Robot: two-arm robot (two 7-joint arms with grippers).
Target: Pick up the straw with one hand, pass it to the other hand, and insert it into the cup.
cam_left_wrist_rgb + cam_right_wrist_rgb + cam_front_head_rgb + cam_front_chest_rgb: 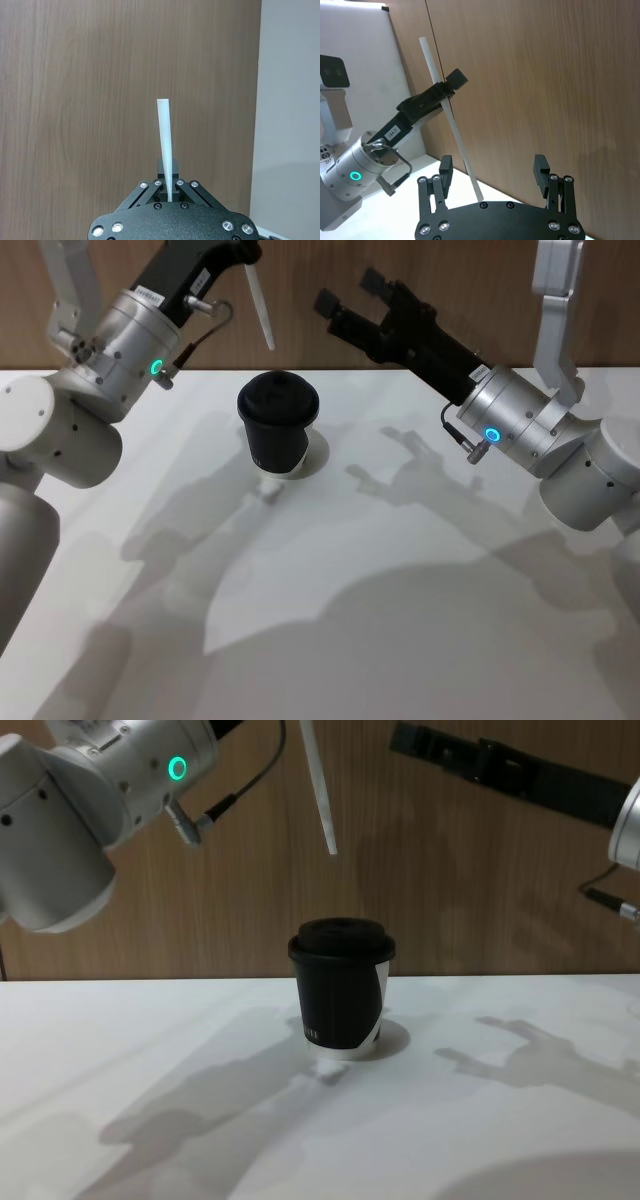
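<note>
the table is white, with the cup upright on it, lid on; the left gripper hangs above the cup and pinches the straw, whose lower end hovers over the lid; the right gripper waits beside the straw, fingers spread

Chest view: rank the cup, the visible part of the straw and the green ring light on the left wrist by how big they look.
1. cup, largest.
2. straw: about as long as the cup is tall, but far thinner and cut off at the top edge.
3. ring light, smallest.
</note>
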